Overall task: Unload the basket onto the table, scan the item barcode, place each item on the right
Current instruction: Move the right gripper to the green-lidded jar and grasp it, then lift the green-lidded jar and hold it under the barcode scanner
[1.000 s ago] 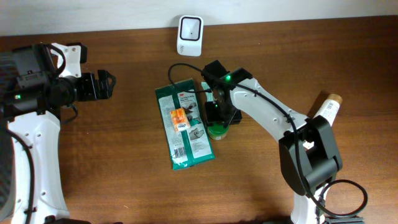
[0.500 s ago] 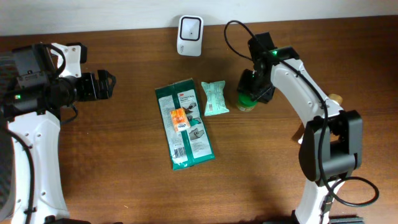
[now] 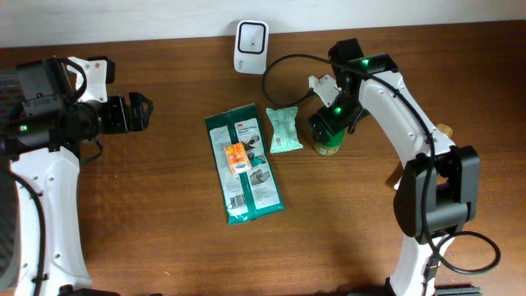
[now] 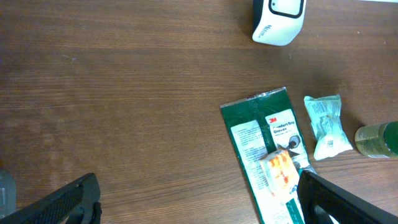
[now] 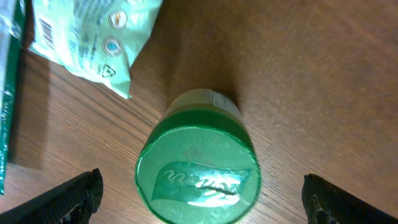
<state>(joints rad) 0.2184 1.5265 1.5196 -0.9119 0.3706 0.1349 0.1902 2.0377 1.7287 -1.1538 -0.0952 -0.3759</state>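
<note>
The white barcode scanner [image 3: 251,47] stands at the table's far edge. A green-lidded jar [image 3: 327,141] stands upright on the wood right of a pale green pouch [image 3: 283,130]. My right gripper [image 3: 332,122] hovers just above the jar, open. In the right wrist view the jar lid [image 5: 198,176] lies between the two dark fingertips [image 5: 74,198], which stand well clear of it. A flat green 3M package [image 3: 242,164] lies mid-table with a small orange item [image 3: 237,158] on it. My left gripper [image 3: 136,113] is open and empty at the left, far from all items.
A tan-capped bottle [image 3: 442,131] peeks out behind the right arm at the right edge. A black cable [image 3: 283,64] loops between the scanner and the right wrist. The left wrist view shows the scanner [image 4: 278,22], the package [image 4: 267,149] and the pouch [image 4: 326,124].
My right gripper carried the jar from beside the green package to the right of the pouch, and now its jaws have opened off it. The left arm has not moved.
</note>
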